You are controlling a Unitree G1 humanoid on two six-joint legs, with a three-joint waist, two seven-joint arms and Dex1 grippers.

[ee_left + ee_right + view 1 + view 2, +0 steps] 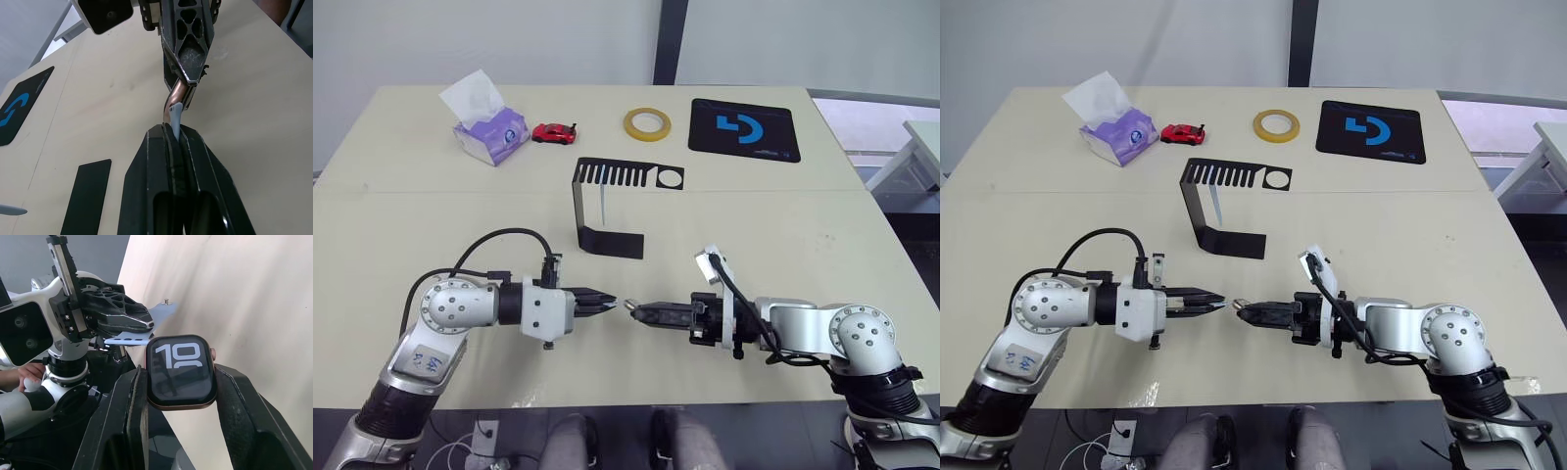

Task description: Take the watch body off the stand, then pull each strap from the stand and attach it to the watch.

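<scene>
My right gripper [637, 310] is shut on the watch body [182, 369], whose black screen shows white digits. My left gripper [609, 304] is shut on a pale grey-blue strap [131, 339]. The strap's end [175, 116] is just short of the top edge of the watch case. Both grippers face each other tip to tip above the table's front middle. The black stand [607, 238] sits just behind them. Another thin pale strap [604, 204] hangs from its slotted top plate.
Along the table's far side are a purple tissue pack [489, 127], a red toy car [554, 133], a yellow tape ring [647, 123] and a black mat with a blue logo [745, 129]. A person's hand [29, 372] shows beyond the left arm.
</scene>
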